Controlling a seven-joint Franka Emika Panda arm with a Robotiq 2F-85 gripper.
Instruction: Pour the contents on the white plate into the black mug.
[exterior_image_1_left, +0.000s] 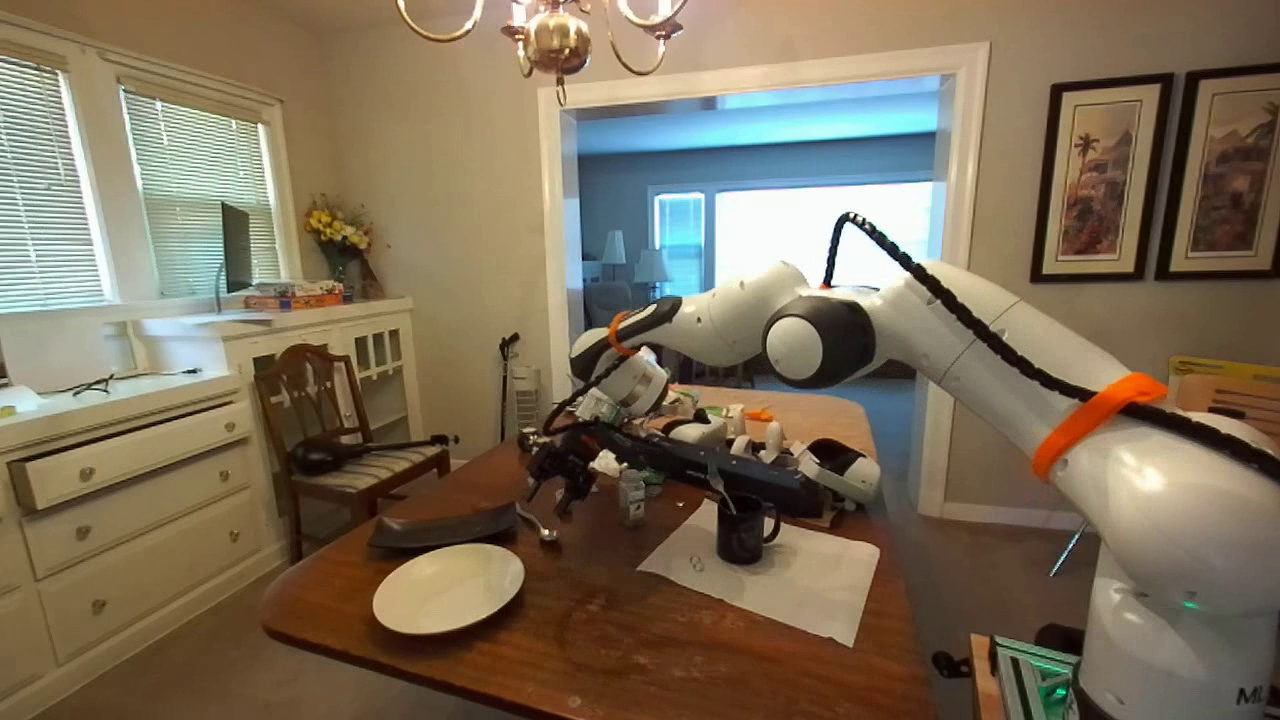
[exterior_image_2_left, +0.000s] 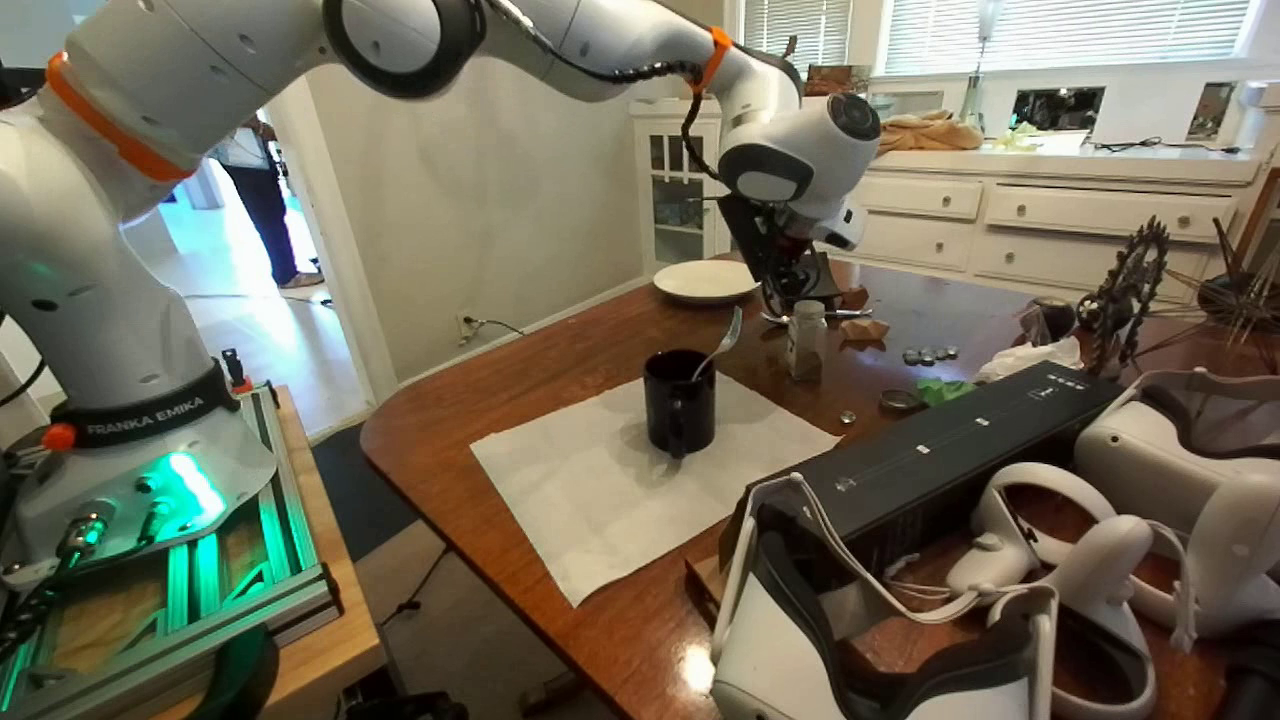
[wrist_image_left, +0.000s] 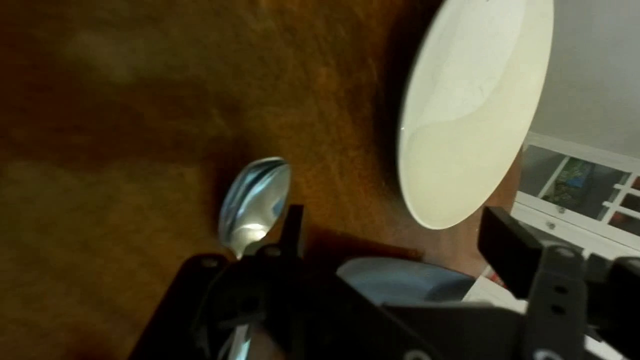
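The white plate lies flat on the wooden table near its far end; it also shows in an exterior view and in the wrist view. I see no contents on it; they are hidden or too small to tell. The black mug stands upright on white paper, with a metal utensil leaning in it; it also shows in an exterior view. Its inside is hidden. My gripper is open with nothing between its fingers. It hangs low near the spoons and dark tray, apart from the plate.
Stacked spoons lie beside my left finger. A dark elongated tray lies behind the plate. A glass jar stands between gripper and mug. A long black box and white headsets crowd one table side. White paper lies under the mug.
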